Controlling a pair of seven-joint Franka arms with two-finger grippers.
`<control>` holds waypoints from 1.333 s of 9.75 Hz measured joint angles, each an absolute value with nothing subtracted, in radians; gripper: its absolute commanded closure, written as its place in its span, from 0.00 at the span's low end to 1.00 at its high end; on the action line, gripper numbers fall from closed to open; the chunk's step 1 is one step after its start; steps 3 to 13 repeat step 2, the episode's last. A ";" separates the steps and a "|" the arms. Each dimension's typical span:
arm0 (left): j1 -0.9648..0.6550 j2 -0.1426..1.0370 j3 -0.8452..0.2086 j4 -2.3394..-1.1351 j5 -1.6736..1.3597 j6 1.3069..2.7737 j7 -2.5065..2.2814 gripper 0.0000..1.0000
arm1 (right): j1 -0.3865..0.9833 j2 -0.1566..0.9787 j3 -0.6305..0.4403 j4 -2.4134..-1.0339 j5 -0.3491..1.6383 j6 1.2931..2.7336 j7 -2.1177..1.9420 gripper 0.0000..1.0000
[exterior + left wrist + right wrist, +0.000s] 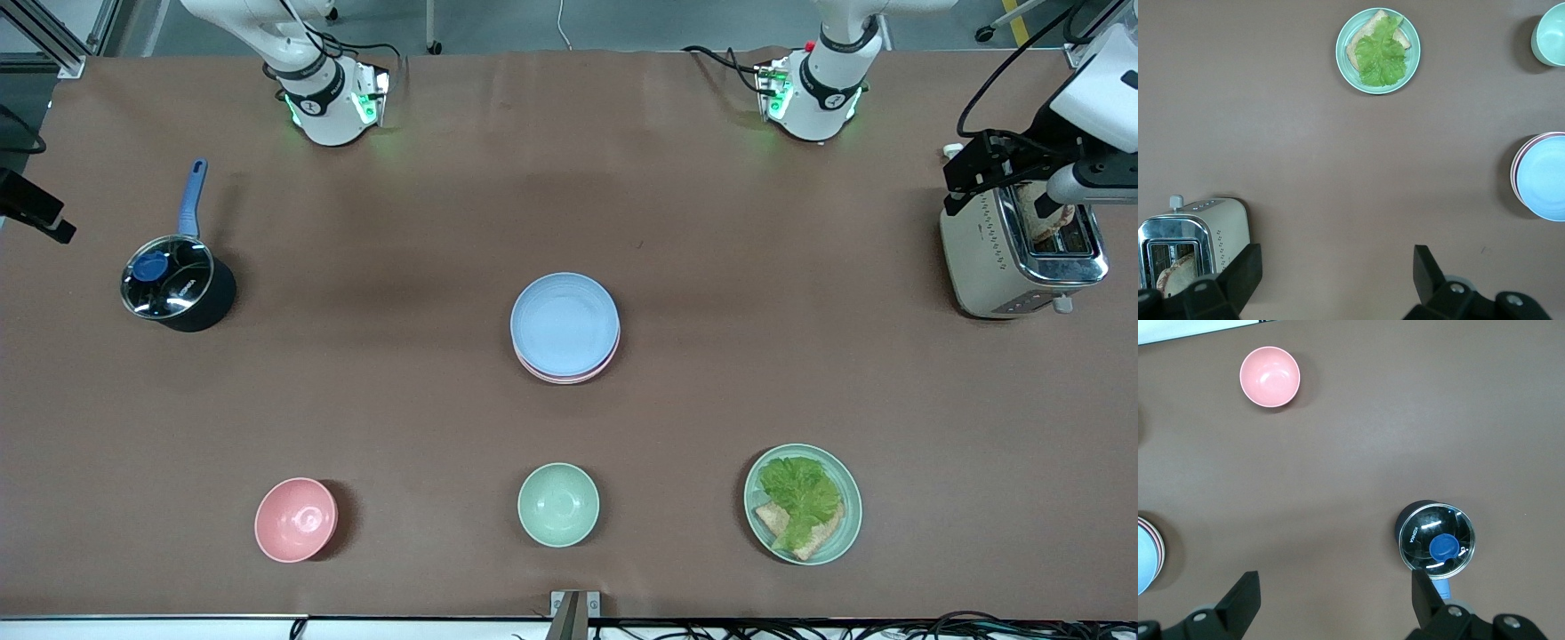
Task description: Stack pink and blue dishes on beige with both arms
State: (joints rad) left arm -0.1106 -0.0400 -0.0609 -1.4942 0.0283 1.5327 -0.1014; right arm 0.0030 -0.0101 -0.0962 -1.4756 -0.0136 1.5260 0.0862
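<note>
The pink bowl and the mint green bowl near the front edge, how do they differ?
The pink bowl is pale pink; the green bowl is mint green. The pink bowl sits toward the right arm's end of the table, while the green bowl sits mid-table, nearer the front camera than the stacked plates. Both are small, round, upright, empty, and look about the same size.

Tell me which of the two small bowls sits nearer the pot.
The pink bowl, toward the right arm's end like the pot; the green bowl sits mid-table, below the plate stack.
</note>
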 measured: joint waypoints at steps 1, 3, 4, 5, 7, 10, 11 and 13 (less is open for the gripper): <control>-0.110 -0.040 -0.061 -1.494 0.028 1.533 -0.101 0.00 | 0.003 -0.010 -0.095 -1.476 -0.013 1.524 0.086 0.00; -0.110 -0.040 -0.061 -1.494 0.028 1.531 -0.101 0.00 | 0.003 -0.010 -0.094 -1.476 -0.013 1.517 0.086 0.00; -0.110 -0.040 -0.061 -1.494 0.028 1.531 -0.101 0.00 | 0.003 -0.010 -0.094 -1.476 -0.013 1.517 0.086 0.00; -0.110 -0.040 -0.061 -1.494 0.028 1.531 -0.101 0.00 | 0.003 -0.010 -0.094 -1.476 -0.013 1.517 0.086 0.00; -0.110 -0.040 -0.061 -1.494 0.028 1.531 -0.101 0.00 | 0.003 -0.010 -0.094 -1.476 -0.013 1.517 0.086 0.00; -0.110 -0.040 -0.061 -1.494 0.028 1.531 -0.101 0.00 | 0.003 -0.010 -0.094 -1.476 -0.013 1.517 0.086 0.00; -0.110 -0.040 -0.061 -1.494 0.028 1.531 -0.101 0.00 | 0.003 -0.010 -0.094 -1.476 -0.013 1.517 0.086 0.00; -0.110 -0.040 -0.061 -1.494 0.028 1.531 -0.101 0.00 | 0.003 -0.010 -0.094 -1.476 -0.013 1.517 0.086 0.00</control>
